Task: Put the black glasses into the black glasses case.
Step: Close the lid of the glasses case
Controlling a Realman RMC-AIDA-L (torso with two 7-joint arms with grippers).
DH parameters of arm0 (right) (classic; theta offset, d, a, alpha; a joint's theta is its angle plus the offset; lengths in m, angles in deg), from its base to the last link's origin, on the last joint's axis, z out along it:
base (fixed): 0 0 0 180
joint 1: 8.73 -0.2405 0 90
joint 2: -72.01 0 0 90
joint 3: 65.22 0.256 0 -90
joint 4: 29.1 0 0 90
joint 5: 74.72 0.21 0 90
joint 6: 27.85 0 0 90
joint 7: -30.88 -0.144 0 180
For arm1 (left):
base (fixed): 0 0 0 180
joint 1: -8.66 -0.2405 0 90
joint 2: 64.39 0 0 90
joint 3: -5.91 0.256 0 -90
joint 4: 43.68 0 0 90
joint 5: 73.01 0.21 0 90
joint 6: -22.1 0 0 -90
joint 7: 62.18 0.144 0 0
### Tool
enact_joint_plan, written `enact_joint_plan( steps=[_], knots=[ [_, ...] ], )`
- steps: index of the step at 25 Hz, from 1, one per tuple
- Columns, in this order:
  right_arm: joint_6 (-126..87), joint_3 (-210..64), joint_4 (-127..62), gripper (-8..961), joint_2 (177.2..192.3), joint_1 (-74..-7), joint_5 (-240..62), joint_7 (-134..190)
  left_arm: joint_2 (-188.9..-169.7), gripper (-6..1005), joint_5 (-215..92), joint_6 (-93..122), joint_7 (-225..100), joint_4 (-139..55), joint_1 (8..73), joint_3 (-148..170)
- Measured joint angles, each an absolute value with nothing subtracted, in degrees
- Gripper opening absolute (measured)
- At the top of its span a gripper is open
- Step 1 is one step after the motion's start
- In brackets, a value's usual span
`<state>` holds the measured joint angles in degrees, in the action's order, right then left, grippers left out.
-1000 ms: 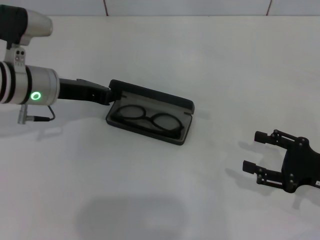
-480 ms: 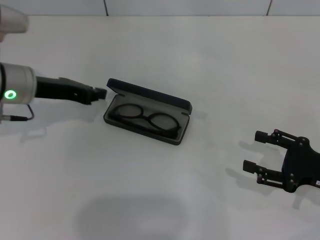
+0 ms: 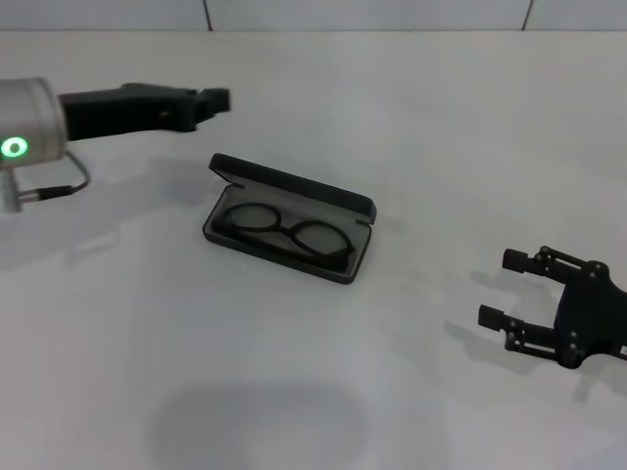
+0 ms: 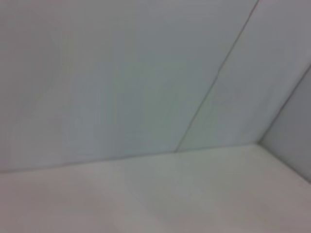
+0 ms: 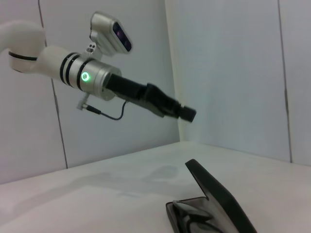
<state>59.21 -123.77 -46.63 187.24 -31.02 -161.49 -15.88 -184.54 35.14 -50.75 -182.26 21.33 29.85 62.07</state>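
The black glasses case lies open in the middle of the white table, lid hinged up at the far side. The black glasses lie folded inside on the grey lining. My left gripper is shut and empty, held in the air behind and left of the case, clear of the lid. It also shows in the right wrist view above the case, where the glasses lie in the tray. My right gripper is open and empty, low at the right front.
The white table meets a pale tiled wall at the back. The left wrist view shows only the wall and table surface. A soft shadow lies on the table near the front.
My left gripper has drawn away from the case's lid and risen to the back left. The case shifted slightly left and stays open. The right gripper has barely moved.
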Motion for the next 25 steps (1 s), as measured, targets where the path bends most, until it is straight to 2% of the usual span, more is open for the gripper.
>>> enact_joint_plan(
  steps=[9,25],
  knots=[
    [59.10,-121.58,-46.93,768,187.32,-31.05,-161.47,-15.62,-184.45,50,31.16,-30.86,-182.30,19.06,28.37,80.30],
    [59.07,-121.03,-46.95,768,187.32,-30.79,-161.47,-15.44,-184.56,52,27.13,-22.23,-179.19,17.66,25.49,88.92]
  ],
)
